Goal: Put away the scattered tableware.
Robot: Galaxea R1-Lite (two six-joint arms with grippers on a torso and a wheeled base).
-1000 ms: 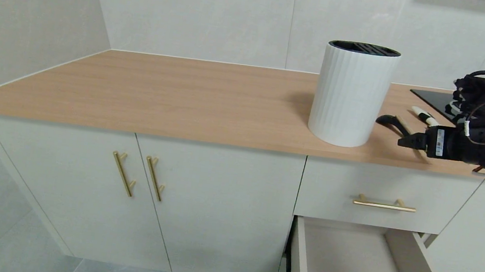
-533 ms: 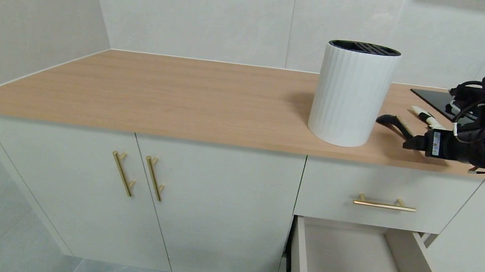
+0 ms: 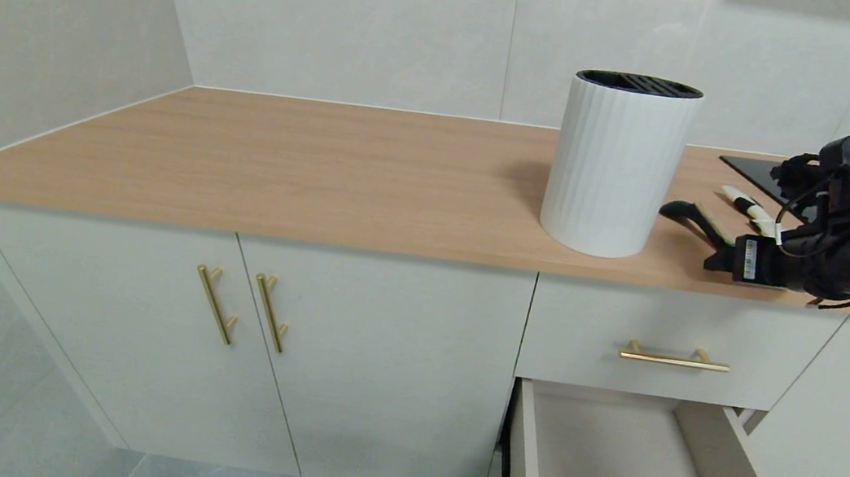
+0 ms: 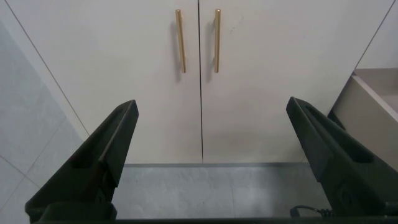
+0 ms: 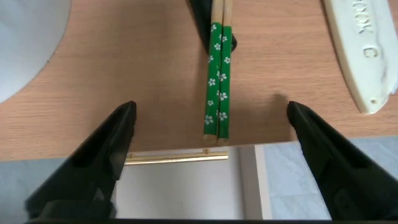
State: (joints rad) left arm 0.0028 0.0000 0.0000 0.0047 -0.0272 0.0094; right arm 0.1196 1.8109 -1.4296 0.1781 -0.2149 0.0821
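Above the open drawer [image 3: 524, 465] at lower right, the right pincer [image 5: 210, 121] hangs spread astride the chopsticks [image 5: 217, 93] at the tabletop's [image 3: 319, 167] front edge and should drop low to close across both sticks together, since they lie green ends nearest, long axis running back-left toward the holder [image 3: 614, 173].

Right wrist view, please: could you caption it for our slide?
Open right gripper centred over green-ended chopsticks at the countertop edge.
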